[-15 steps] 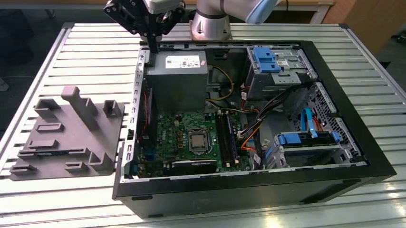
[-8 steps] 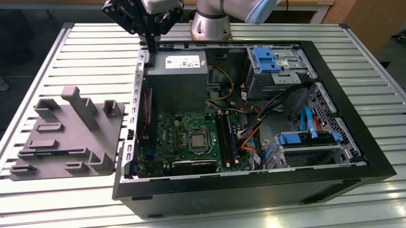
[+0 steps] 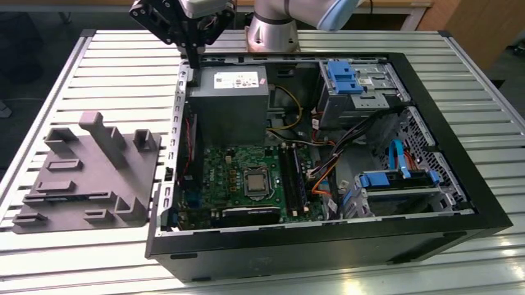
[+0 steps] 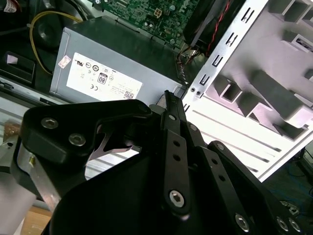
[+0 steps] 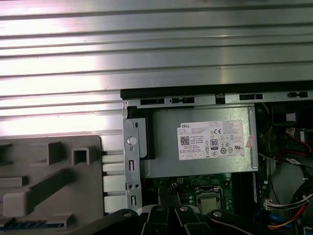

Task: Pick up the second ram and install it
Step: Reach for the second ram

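Note:
My gripper (image 3: 195,62) hangs over the far left corner of the open computer case (image 3: 459,203), just above the grey power supply (image 3: 228,101). In the second wrist view its black fingers (image 4: 168,100) meet at the tips, shut, with nothing visible between them. The green motherboard (image 3: 238,175) lies lower in the case, with its long black slots (image 3: 292,178) toward the exterior view's right. In the first wrist view a thin dark blue strip (image 5: 34,224) lies on the grey fixture (image 5: 54,196); it may be the second ram, but I cannot tell.
The grey moulded fixture (image 3: 90,178) with raised blocks sits on the slatted metal table (image 3: 107,67) left of the case. Blue drive brackets (image 3: 345,77), orange and blue cables (image 3: 324,178) and a drive cage (image 3: 402,184) crowd the case's right half.

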Robot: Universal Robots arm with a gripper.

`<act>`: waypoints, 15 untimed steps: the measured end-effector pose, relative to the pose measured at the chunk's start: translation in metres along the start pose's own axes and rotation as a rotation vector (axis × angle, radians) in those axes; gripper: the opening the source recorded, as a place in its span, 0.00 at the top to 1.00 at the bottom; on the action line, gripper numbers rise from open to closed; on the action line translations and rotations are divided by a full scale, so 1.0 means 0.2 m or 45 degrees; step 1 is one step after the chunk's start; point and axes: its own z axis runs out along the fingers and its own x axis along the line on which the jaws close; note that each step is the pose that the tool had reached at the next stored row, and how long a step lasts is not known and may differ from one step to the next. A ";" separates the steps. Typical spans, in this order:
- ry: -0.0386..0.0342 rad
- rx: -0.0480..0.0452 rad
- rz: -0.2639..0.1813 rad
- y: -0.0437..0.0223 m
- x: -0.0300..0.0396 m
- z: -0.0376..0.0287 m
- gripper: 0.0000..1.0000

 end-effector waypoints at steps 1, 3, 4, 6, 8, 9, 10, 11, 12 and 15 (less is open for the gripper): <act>0.0000 0.000 0.000 0.000 0.002 0.000 0.89; -0.0001 0.000 0.000 0.000 0.006 0.000 0.89; 0.0000 0.000 0.000 -0.001 0.008 0.000 0.89; -0.0001 0.000 0.000 -0.001 0.012 0.000 0.89; -0.0001 0.000 0.000 -0.001 0.016 0.000 0.89; -0.0001 0.000 0.000 -0.001 0.018 0.000 0.89; -0.0001 0.000 0.000 -0.001 0.020 0.000 0.89; 0.0000 0.000 0.000 -0.002 0.022 -0.001 0.89; -0.0001 0.000 0.000 -0.002 0.025 -0.001 0.89; -0.0001 0.000 0.000 -0.002 0.033 -0.001 0.89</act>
